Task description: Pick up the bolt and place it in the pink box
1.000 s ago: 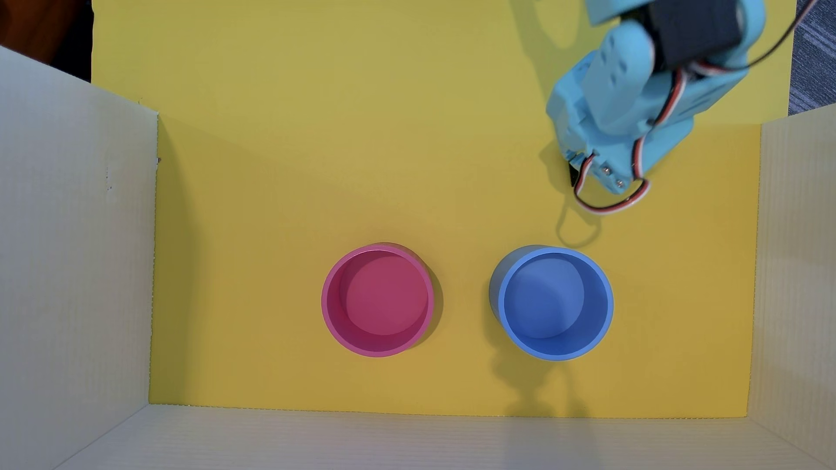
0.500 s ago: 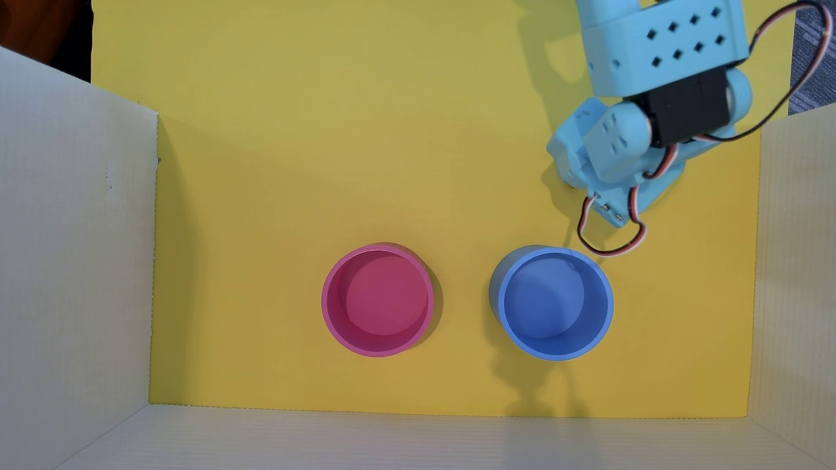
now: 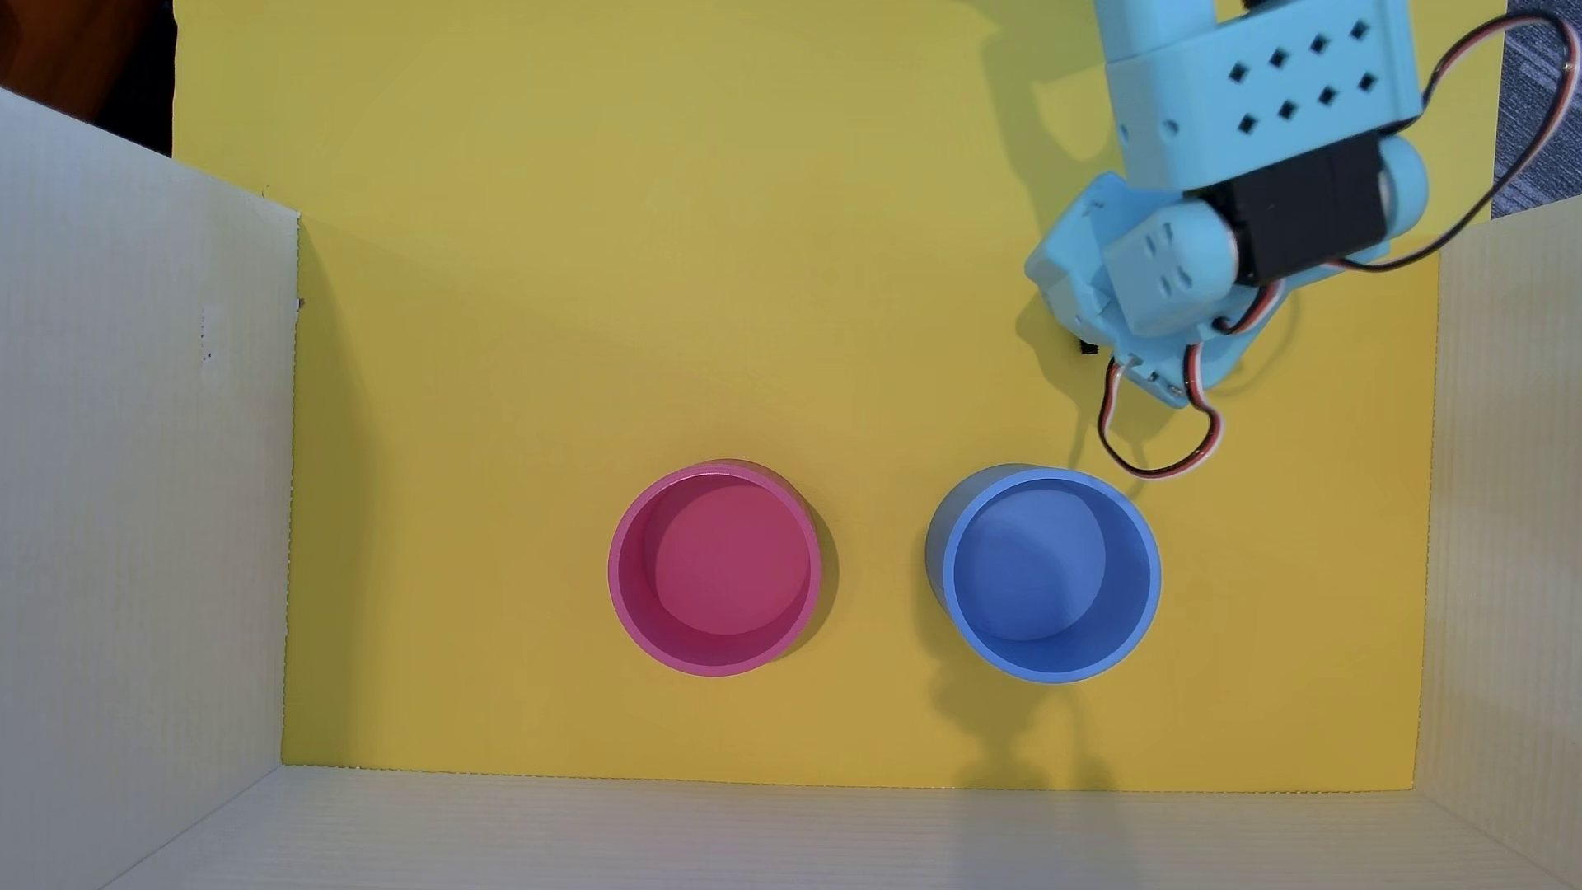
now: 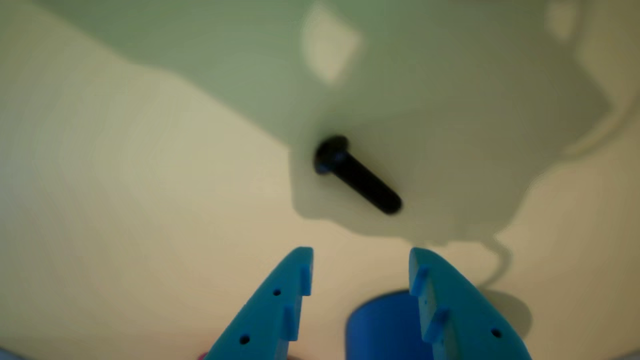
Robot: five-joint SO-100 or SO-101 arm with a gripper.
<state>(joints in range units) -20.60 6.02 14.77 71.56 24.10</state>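
The bolt (image 4: 357, 175) is a small black screw with a rounded head, lying flat on the yellow mat. The overhead view shows only a black bit of the bolt (image 3: 1087, 347), at the left edge of the light-blue gripper head (image 3: 1121, 291). In the wrist view my gripper (image 4: 361, 257) is open, its two blue fingertips a short way from the bolt's shaft and nothing between them. The pink box (image 3: 728, 565) stands empty at the mat's lower middle, far left of the gripper.
A round blue container (image 3: 1053, 573) stands right of the pink box, just below the gripper, and shows between the fingers as the blue container (image 4: 385, 325). White corrugated walls (image 3: 137, 513) close the left, right and near sides. A servo cable loop (image 3: 1156, 453) hangs near the blue rim.
Over the last second the forearm swung into view from the top and the gripper head shifted slightly down the picture. In the last half second it barely moved.
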